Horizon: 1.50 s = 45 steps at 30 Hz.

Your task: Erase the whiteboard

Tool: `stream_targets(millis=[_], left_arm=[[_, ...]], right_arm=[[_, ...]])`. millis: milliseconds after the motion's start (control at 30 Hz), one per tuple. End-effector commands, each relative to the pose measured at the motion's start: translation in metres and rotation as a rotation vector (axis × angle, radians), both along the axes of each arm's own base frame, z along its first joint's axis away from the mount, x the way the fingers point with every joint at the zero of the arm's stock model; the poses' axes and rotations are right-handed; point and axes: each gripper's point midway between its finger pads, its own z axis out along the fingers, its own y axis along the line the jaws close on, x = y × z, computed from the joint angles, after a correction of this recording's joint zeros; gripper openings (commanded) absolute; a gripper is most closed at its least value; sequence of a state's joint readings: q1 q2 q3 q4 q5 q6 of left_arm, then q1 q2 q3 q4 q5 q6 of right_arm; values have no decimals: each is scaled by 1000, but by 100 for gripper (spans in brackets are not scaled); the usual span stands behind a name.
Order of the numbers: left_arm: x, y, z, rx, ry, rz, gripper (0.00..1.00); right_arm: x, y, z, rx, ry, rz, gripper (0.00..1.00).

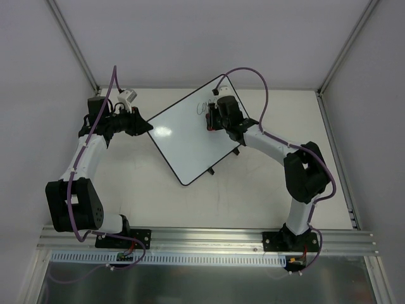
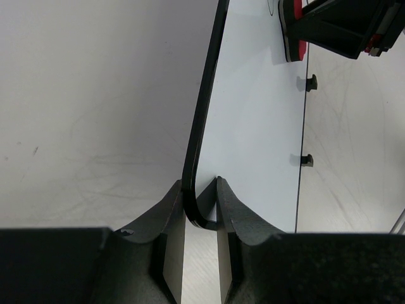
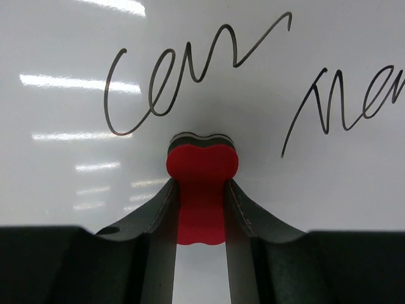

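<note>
L tool (image 2: 200, 185) is seen clamped on the left corner of the whiteboard (image 1: 183, 136), which is laid diagonally at mid-bench (image 1: 266, 190), its black clips (image 1: 211, 171) on the edge twd the R arm. At R, a red eraser (image 3: 202, 166) is gripped by the R tool (image 3: 201, 183) and held against the board's far part, just below dark handwriting (image 3: 190, 69).

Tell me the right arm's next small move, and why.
Probably push the red eraser forward across the handwriting. The right gripper holds it at the whiteboard, just short of the unerased strokes, and the left gripper clamps the board's corner to steady it.
</note>
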State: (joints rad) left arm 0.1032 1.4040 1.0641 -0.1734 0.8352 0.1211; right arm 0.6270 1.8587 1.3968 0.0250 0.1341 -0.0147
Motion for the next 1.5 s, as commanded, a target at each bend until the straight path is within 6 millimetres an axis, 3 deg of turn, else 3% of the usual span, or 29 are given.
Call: stream_targets(millis=[0,100,167,200,333,500,633,733,767,867,900,933,1000,1033,1133,1167,1300,1467], left_arm=[[-3,-12,7,53,-87,-90,0],[-3,-13,8,50,-87,-92,0],[-2,-13,8,50,-84,-91,0],[-2,-13,8,51,-85,-92,0],[-1,-14,6,45,-77,-96,0],[0,-15,6,36,-72,-100,0],[-1,-15,6,33,-68,-102,0],[-2,-16,7,27,-68,-107,0],[-2,-16,8,28,-69,-105,0],[-4,-17,8,23,-70,-113,0],[-4,-18,9,20,-70,-116,0],[-5,-19,10,16,-72,-123,0],[-6,-20,10,15,-75,-127,0],[-6,-19,10,17,-77,-127,0],[-8,-20,10,20,-81,-134,0],[-9,-20,11,18,-84,-137,0],[-10,-21,10,17,-80,-144,0],[-12,-24,10,18,-78,-157,0]], right_arm=[[-14,-18,-34,-48,56,-38,0],[-35,-32,-59,-7,95,-83,0],[-43,-37,-61,36,92,-105,0],[-56,-44,-79,22,123,-108,0],[-80,-54,-102,45,172,-133,0],[-101,-56,-119,31,208,-136,0],[-91,-51,-100,26,154,-112,0],[-71,-40,-68,14,70,-73,0],[-57,-30,-46,29,26,-54,0],[-41,-15,-26,-13,-26,20,0],[-29,-4,-3,7,-70,38,0],[-23,1,3,2,-83,55,0],[-17,11,0,-38,-81,104,0],[-11,20,14,-27,-106,125,0],[-8,39,18,-42,-120,213,0],[-6,47,28,-41,-139,239,0],[-16,77,34,-98,-175,347,0],[-20,93,33,-146,-206,410,0]])
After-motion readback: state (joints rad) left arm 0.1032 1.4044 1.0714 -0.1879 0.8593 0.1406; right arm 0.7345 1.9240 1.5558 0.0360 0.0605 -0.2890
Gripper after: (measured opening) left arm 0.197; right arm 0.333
